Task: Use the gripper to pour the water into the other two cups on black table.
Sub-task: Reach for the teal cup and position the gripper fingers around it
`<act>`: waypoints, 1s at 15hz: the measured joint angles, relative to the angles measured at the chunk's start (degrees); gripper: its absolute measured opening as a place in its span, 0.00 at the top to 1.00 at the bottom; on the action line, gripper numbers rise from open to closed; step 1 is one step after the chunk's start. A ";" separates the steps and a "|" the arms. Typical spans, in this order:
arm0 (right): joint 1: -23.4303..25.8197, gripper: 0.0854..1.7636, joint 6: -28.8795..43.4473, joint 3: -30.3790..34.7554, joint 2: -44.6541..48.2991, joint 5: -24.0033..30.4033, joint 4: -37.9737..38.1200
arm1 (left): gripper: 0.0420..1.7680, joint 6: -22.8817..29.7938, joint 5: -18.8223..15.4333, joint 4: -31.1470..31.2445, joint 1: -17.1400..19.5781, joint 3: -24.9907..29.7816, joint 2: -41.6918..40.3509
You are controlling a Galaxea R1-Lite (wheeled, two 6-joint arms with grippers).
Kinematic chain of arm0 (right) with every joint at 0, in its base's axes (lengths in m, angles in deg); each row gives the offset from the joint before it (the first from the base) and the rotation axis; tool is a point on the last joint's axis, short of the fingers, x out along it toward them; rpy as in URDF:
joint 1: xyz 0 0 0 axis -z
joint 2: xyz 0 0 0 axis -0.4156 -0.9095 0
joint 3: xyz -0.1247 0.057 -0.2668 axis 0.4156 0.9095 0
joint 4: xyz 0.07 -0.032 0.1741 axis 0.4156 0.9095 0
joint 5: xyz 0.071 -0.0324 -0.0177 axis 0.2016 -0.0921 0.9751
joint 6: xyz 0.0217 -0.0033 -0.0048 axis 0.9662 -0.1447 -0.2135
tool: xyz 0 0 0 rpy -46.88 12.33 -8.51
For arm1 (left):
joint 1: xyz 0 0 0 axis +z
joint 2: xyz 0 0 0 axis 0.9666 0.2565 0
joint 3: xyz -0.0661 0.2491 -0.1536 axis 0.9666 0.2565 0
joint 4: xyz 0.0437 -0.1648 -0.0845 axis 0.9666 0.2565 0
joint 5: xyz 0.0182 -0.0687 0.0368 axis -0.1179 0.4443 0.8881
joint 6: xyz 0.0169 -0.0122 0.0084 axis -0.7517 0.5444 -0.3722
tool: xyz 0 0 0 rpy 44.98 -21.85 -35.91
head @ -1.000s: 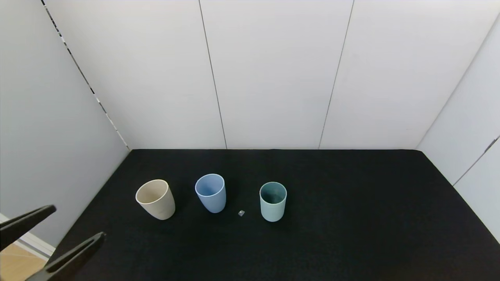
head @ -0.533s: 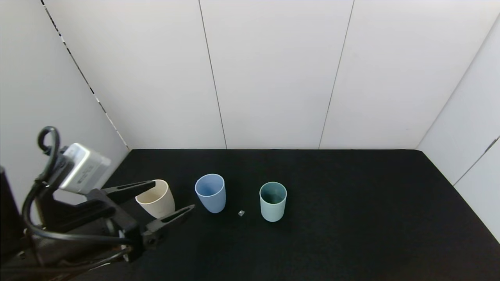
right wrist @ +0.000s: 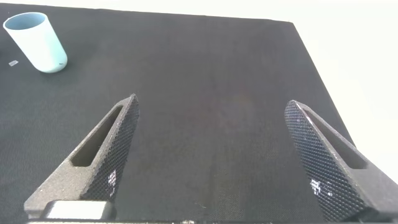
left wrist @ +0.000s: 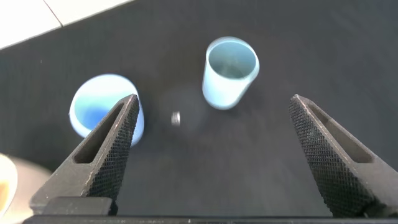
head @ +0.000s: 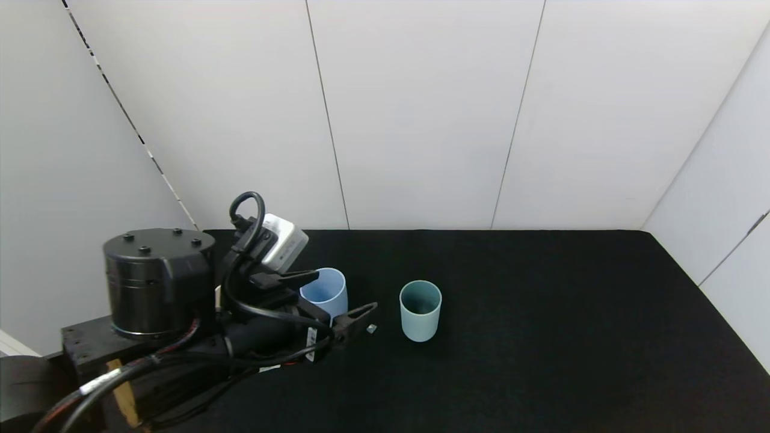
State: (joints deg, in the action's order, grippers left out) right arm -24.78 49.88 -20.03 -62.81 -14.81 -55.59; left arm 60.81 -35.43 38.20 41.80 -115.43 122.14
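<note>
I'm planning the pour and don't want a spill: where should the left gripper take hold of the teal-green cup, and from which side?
Grip the teal-green cup around its mid wall, coming level from the robot's left, where the open left gripper already hangs by the blue cup. The cup stands upright, handleless and tapered, so a side pinch below the rim seems safest. The small cube lies in between, so pass above it.

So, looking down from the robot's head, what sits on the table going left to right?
Left gripper, open, on its black arm → light blue cup partly behind the fingers → tiny pale speck → teal cup → bare black table.
</note>
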 joint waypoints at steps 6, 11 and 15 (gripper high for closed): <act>-0.02 0.03 0.00 0.00 0.00 0.00 0.00 | 0.03 0.11 3.01 -17.15 -3.25 -0.15 15.65; 0.00 0.03 0.00 0.00 0.00 0.00 0.00 | 0.03 0.17 3.04 -19.82 -4.69 -1.62 22.77; 0.00 0.03 0.00 0.00 0.00 0.02 0.00 | 0.03 0.22 3.06 -21.55 -4.94 -1.30 26.49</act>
State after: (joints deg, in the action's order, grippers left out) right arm -24.78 49.88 -20.03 -62.81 -14.79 -55.59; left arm 61.03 -32.37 16.65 36.86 -116.74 148.63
